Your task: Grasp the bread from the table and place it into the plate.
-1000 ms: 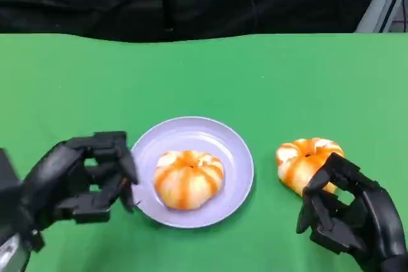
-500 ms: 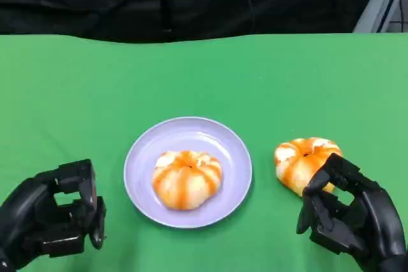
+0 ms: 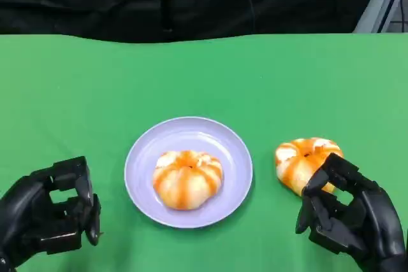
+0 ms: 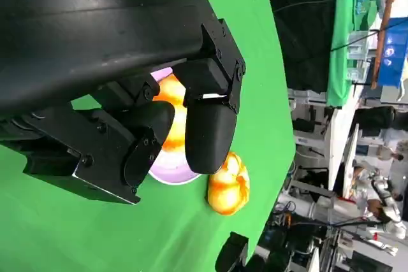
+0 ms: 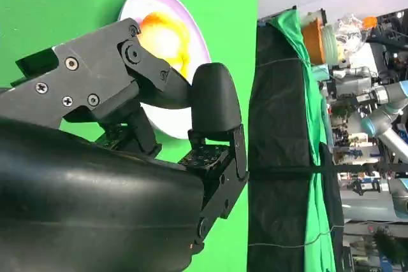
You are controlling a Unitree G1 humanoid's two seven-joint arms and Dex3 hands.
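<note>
From my seat, one orange-and-white striped round bread roll (image 3: 188, 179) sits in the middle of the lavender round plate (image 3: 143, 157) on the green counter (image 3: 95, 93). A second striped bread roll (image 3: 299, 160) lies on the counter just right of the plate. My right hand (image 3: 344, 218) hovers above the counter, short of its near side, fingers (image 3: 319, 183) curled but not around it. My left hand (image 3: 51, 218) is off left of the plate, fingers curled in, holding nothing.

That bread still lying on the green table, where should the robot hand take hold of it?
Probably around its rounded sides, from above and the near side: the bread on the table is a low dome lying flat, and the right robot hand sits just in front of it, empty.
</note>
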